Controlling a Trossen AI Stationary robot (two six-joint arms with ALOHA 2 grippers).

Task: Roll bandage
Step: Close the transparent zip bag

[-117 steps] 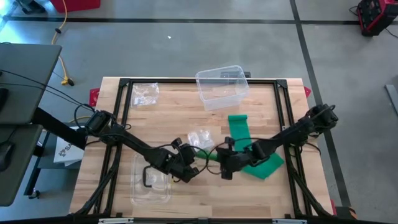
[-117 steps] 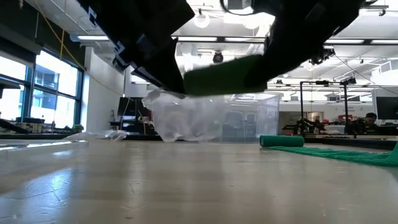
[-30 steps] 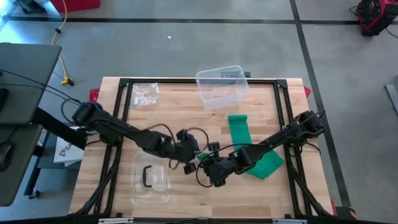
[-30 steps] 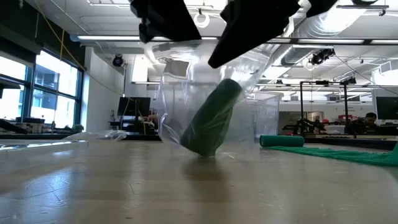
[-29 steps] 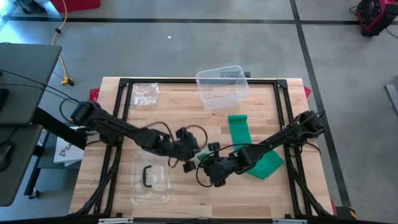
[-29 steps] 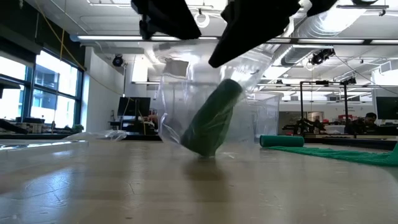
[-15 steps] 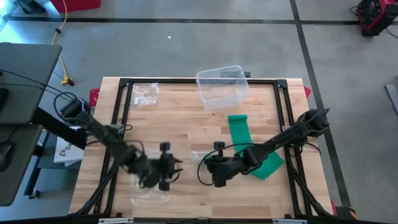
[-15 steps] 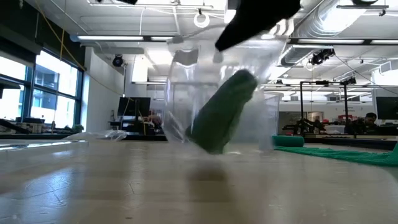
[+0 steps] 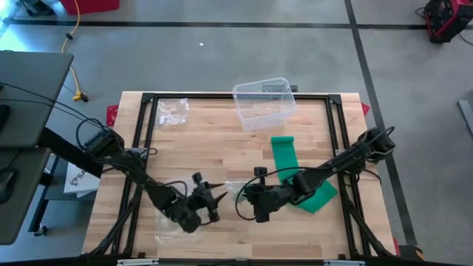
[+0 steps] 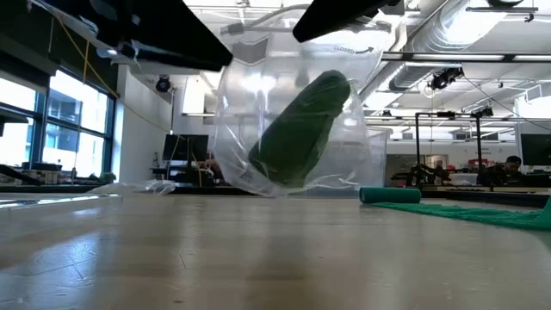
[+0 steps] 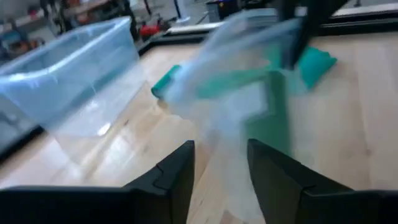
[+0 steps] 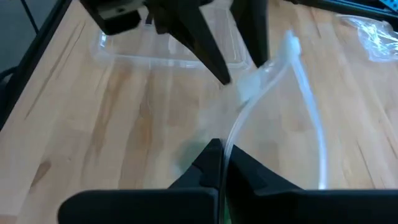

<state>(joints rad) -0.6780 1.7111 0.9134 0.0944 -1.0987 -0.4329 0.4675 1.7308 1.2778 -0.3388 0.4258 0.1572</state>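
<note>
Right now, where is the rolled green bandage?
In the low view the rolled green bandage sits tilted inside a clear plastic bag hanging from the right gripper just above the table, near its front middle, with the left gripper apart beside it.

Two bandages (image 9: 283,154), two bags (image 9: 171,111)

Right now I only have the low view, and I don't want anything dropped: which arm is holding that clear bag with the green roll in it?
Observer: The right gripper. Its wrist view shows it shut on the edge of the clear bag.
Operator: And the left one?
Observer: The left gripper stands open beside the bag, with nothing between its fingers.
Operator: What is below the bag?
Observer: In the high view, only bare table. A clear tray lies farther off, on the left arm's side.
</note>
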